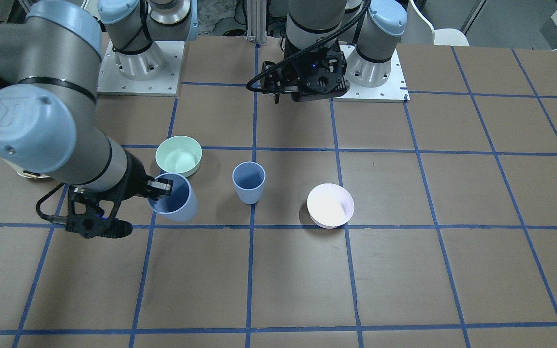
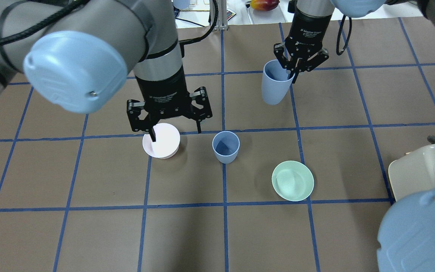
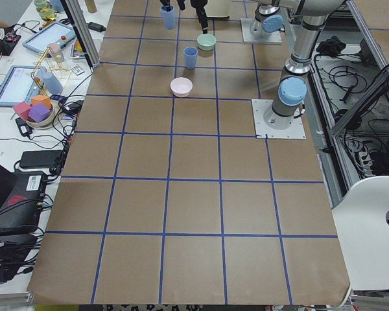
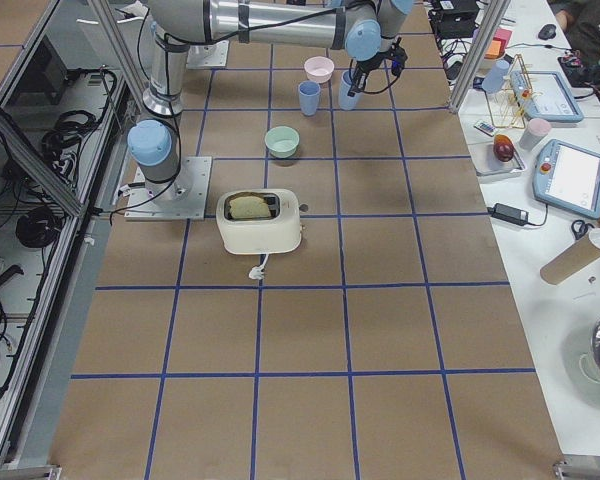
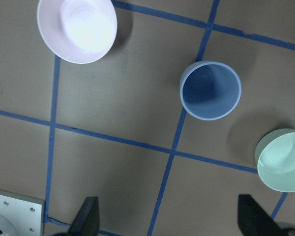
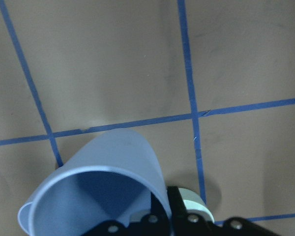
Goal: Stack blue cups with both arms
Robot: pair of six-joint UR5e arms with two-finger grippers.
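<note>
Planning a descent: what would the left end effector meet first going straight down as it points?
Likely bare table, short of the pink bowl and standing blue cup; height is hard to judge.

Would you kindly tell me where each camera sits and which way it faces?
Front-facing: across the table, facing the robot; right gripper with the gripped cup at view-left.
Overhead: behind the robot, looking forward and down; left gripper open.
Exterior left: table end beside the left arm, looking lengthwise.
Exterior right: opposite end, beside the right arm and toaster.
Left wrist: down on the standing cup; its fingertips show.
Right wrist: down past the gripped cup; one finger shows.
Shared: front-facing and overhead show the same cups, mirrored.
</note>
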